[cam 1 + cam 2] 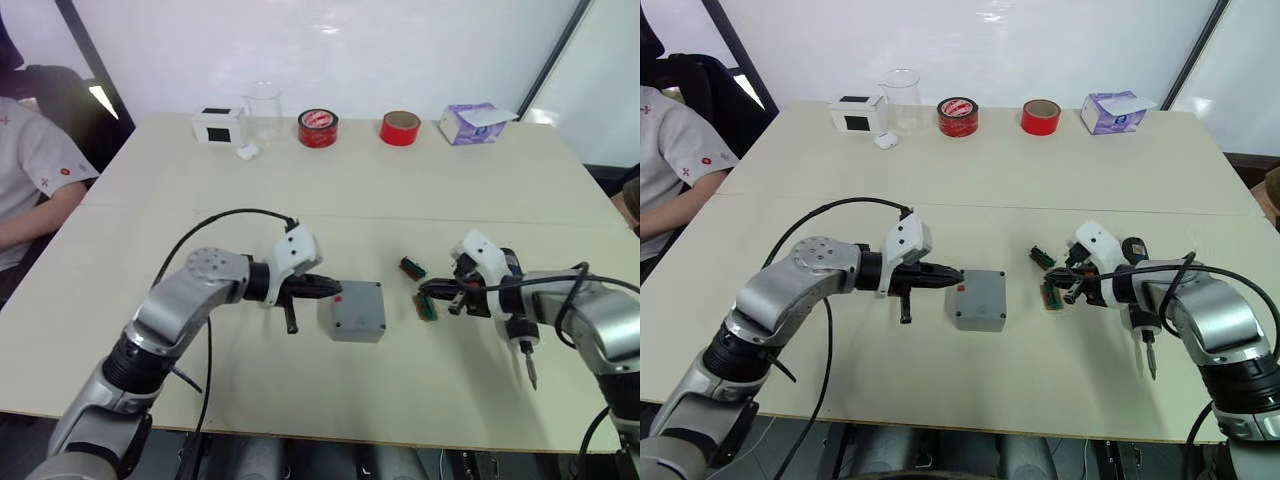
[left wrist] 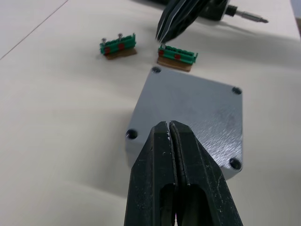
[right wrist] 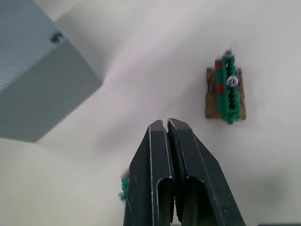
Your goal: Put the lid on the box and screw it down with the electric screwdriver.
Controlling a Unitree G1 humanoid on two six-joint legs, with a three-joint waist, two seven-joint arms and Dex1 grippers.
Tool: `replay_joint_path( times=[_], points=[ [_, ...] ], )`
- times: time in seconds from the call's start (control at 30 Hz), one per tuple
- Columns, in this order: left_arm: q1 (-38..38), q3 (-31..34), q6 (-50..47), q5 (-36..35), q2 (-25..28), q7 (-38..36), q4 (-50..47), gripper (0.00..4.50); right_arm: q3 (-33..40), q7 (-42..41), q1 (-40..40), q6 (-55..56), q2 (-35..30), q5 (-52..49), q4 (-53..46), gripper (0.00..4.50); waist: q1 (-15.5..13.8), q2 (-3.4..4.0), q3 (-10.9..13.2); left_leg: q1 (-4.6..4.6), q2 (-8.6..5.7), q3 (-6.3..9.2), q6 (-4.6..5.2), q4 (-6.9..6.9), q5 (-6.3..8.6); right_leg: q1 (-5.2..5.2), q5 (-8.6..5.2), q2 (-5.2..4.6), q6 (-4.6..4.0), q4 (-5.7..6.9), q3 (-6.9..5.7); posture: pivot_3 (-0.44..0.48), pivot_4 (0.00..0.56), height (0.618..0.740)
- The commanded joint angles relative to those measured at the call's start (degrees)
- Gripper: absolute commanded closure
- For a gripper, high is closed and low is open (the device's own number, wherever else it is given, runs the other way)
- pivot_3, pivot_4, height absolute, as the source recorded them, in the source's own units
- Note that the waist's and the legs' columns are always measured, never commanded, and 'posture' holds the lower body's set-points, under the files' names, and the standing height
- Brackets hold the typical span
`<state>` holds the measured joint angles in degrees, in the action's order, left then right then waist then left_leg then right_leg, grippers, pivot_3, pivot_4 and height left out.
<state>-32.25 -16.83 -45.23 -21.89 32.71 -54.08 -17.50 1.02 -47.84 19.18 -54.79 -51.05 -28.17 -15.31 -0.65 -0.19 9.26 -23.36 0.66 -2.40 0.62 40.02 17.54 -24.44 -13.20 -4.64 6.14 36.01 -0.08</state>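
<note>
Lid [image 2: 193,113] sits on the box [image 1: 356,322]; screws remain undriven. Left gripper [image 1: 330,287], jaws together, hovers over the lid's edge. Right gripper [image 1: 1060,284], jaws together, sits beside the box over a green terminal strip [image 2: 177,55]. Next: seat a screw, then align the electric screwdriver [image 1: 522,345].

A grey box [image 1: 978,299] with its lid on is seen on the table [image 1: 970,180]. The left gripper [image 1: 952,274] is held over its left edge. The right gripper [image 1: 1058,284] is placed between two green strips [image 1: 1043,257].
</note>
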Motion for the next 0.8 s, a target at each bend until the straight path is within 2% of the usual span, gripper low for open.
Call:
replay_joint_path(
  times=[0.03,0.33,0.8],
  points=[
    [-0.4,3.0,2.0,-0.7,1.1,-0.8,0.3,4.50,3.4,-0.3,3.3,-1.1,-1.0,-2.2,-3.3,4.47,0.1,0.00,0.0,0.00,0.00,0.00,0.00,0.00,0.00,0.00,0.00,0.00,0.00,0.00,0.00,0.000,0.150,0.740],
    [0.8,5.1,2.5,-0.7,4.2,-1.6,1.5,4.50,0.3,1.8,9.0,-4.6,5.5,-6.6,-8.0,4.47,0.0,0.00,0.0,0.00,0.02,0.02,0.00,-0.01,0.00,0.00,0.00,0.01,0.00,0.00,-0.01,0.000,0.150,0.740],
    [2.0,4.9,1.3,-1.2,4.2,-0.2,-0.6,4.50,-3.4,2.0,7.7,-3.4,6.4,-5.3,-7.3,4.47,0.0,-0.01,0.0,-0.01,0.00,0.01,0.00,0.00,0.00,0.00,0.00,-0.02,0.00,0.01,-0.01,0.000,0.150,0.740]
  ],
)
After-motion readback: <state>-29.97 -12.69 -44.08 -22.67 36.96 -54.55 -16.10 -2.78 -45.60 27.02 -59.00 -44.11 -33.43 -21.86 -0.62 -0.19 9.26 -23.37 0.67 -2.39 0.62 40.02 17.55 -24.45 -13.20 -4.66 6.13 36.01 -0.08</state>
